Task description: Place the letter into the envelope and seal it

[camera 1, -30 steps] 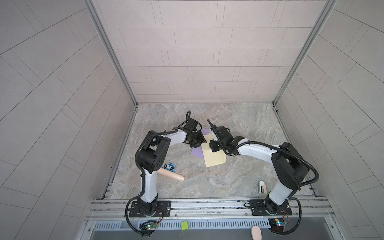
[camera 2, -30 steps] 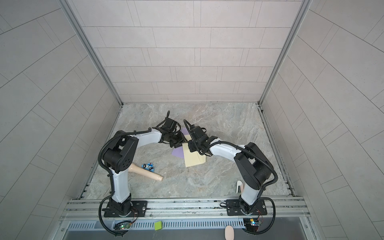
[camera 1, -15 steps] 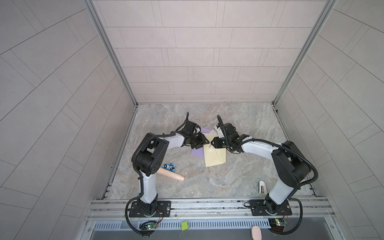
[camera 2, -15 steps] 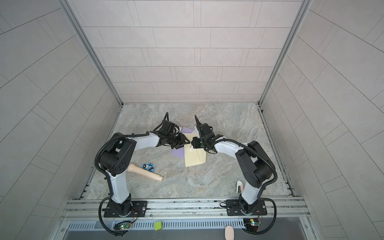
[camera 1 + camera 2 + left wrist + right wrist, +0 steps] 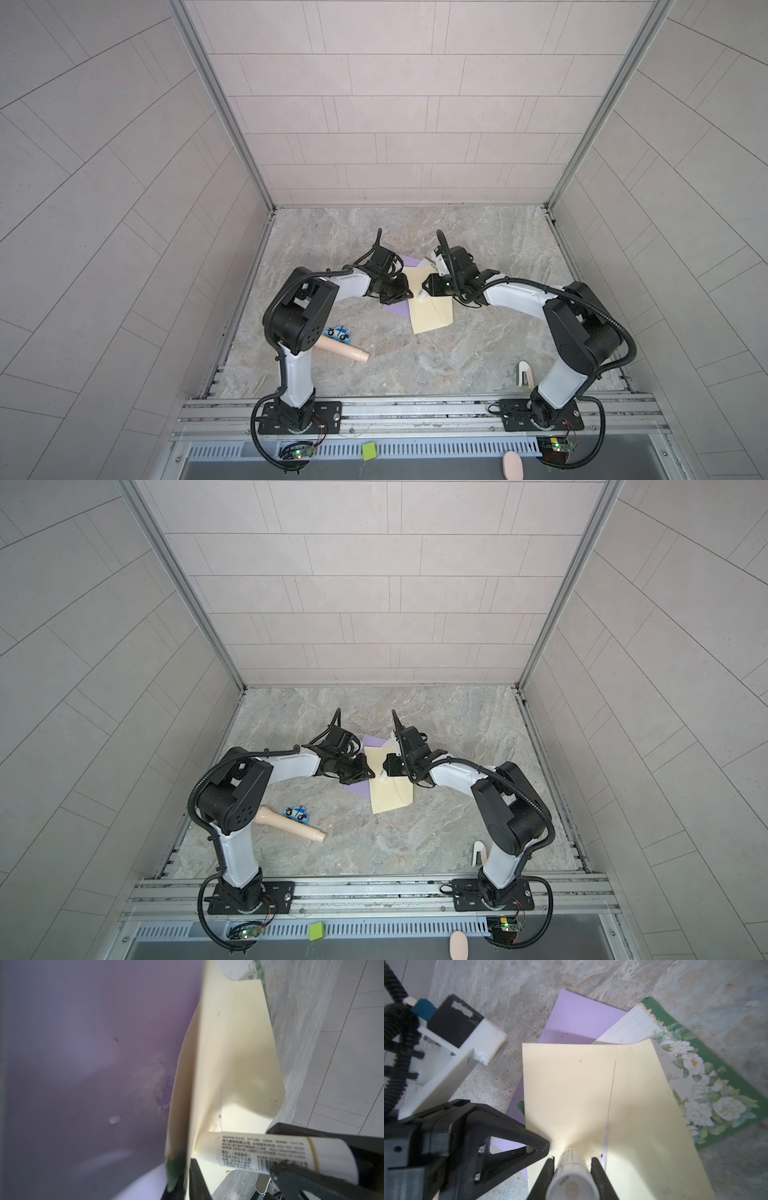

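1. At the centre of the marbled grey table (image 5: pixel 478 353), in a top view, the cream-yellow paper envelope (image 5: pixel 432 320) lies flat across a lilac paper sheet (image 5: pixel 395 309). The left claw (image 5: pixel 405 291) meets the envelope's 9 o'clock edge. The right claw (image 5: pixel 426 286) reaches in from 3 o'clock, and the two claws are just beside each other. A pale wooden peg (image 5: pixel 345 350) and a small blue car tile (image 5: pixel 337 331) lie idle, well apart at 8 o'clock.
2. In a top view, the right claw (image 5: pixel 384 771) carries a white plastic glue stick (image 5: pixel 382 777). Its end rests on the envelope (image 5: pixel 392 800) near that same 9 o'clock edge.
3. From the left wrist, the left claw (image 5: pixel 185 1176) is closed. It pinches the envelope's (image 5: pixel 239 1053) edge, with a sliver of green caught in the pinch. I judge that this grip anchors the paper so the glue stroke cannot drag it. The glue stick's (image 5: pixel 249 1151) end presses into the cream surface and dimples it.
4. From the right wrist, the right claw (image 5: pixel 573 1165) is clamped around the glue stick (image 5: pixel 571 1180), one finger on each side, so the tube points straight at the paper. The lined letter with a green floral border (image 5: pixel 695 1076) sticks out from beneath the envelope (image 5: pixel 581 1095), on the side away from the left claw (image 5: pixel 542 1147). I cannot tell whether it sits inside the pocket or merely under it. Sealing seems to be under way.
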You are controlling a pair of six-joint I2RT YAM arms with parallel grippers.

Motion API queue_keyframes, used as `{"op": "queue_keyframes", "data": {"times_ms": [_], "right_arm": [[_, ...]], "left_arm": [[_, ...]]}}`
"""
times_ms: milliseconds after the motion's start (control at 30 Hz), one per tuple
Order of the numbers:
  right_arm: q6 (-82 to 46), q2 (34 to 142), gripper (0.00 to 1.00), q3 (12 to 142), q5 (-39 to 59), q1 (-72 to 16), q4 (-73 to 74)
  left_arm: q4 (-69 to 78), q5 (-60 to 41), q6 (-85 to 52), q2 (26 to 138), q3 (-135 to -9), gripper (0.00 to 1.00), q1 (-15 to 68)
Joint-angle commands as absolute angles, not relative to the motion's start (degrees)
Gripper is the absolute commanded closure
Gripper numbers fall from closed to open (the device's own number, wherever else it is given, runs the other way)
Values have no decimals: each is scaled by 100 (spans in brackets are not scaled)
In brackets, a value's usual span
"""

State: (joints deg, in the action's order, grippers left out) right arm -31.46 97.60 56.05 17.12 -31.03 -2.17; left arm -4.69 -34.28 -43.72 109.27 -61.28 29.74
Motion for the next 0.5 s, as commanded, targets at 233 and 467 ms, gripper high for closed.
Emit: {"op": "queue_keyframes", "data": {"times_ms": [233, 467], "right_arm": [[-1973, 9858, 100, 5684, -122, -4026, -1520], [-1998, 9893, 100, 5663, -995, -4027, -2003]], "left_arm": [[-781, -3235, -4683, 11144, -6260, 100, 3059], [-1149, -2960, -4580, 11248, -6398, 100, 3056]]}}
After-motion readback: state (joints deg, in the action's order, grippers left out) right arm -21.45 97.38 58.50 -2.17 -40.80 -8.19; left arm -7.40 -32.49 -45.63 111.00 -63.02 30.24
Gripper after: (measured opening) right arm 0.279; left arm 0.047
